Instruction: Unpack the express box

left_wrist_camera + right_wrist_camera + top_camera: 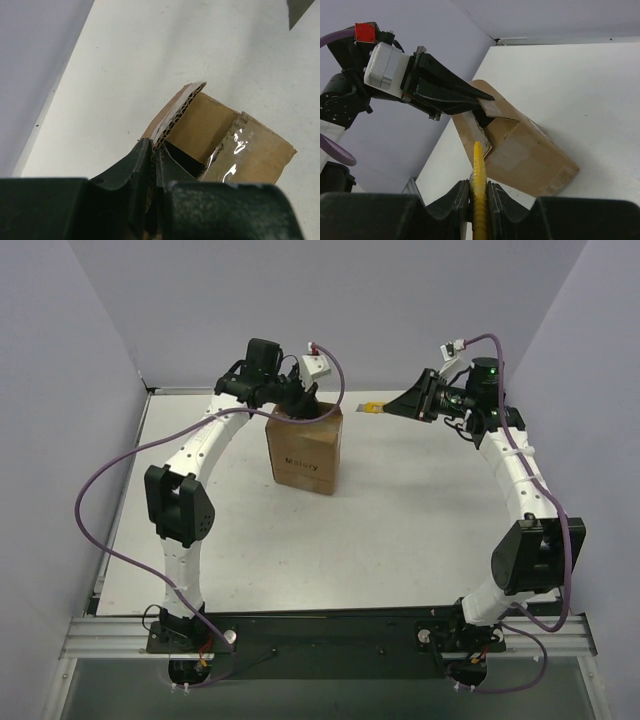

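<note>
Our left claw (pixel 152 157) is clamping tight on a top flap of the express box (pixel 305 455), which is sitting near the worktop's (pixel 420 510) far edge, left of the middle. Our right claw (pixel 479 189) is squeezing a yellow knife (pixel 478 162).

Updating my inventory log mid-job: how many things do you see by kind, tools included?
Express box: 1
Utility knife: 1
Tools: 2 (left tool, right tool)
Total: 4
</note>
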Robot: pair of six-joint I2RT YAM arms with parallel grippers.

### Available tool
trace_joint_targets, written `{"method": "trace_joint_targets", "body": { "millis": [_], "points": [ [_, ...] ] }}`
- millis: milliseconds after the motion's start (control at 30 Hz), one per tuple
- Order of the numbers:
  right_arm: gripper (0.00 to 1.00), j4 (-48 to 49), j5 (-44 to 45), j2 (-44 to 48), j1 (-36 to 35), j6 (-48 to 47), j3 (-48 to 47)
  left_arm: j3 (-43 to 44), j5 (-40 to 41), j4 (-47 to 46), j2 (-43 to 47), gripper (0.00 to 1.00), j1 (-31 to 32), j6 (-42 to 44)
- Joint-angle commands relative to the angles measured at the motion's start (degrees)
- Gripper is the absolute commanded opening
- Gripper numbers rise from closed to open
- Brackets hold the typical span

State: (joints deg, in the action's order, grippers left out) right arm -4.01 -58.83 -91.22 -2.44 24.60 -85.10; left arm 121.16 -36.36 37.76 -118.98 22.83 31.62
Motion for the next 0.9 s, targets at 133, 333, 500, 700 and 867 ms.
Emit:
{"method": "trace_joint_targets", "body": {
  "millis": [133, 333, 500, 700, 867],
  "points": [
    [0.00, 18.68, -5.42, -3.00, -0.90, 17.83, 4.67, 2.06, -5.48, 9.17, -0.55, 0.00, -0.51, -6.39],
    [0.00, 10.35, -3.76, -2.73, -3.45, 11.45, 5.65, 0.92, -5.04, 7.33, 0.32, 0.00, -1.38, -11.13],
    [0.00, 9.38, -3.48, -3.43, -4.07, 10.38, 5.56, 0.13, -5.21, 6.63, 0.77, 0.00, -1.38, -12.36],
    [0.00, 8.14, -2.26, -5.72, -4.77, 10.29, 4.59, -0.05, -5.56, 6.36, 0.68, 0.00, -1.21, -12.90],
    [0.00, 9.98, -0.59, -6.78, -5.12, 11.87, 4.24, -0.58, -5.92, 6.36, 0.85, 0.00, -1.21, -12.81]
  ]
}}
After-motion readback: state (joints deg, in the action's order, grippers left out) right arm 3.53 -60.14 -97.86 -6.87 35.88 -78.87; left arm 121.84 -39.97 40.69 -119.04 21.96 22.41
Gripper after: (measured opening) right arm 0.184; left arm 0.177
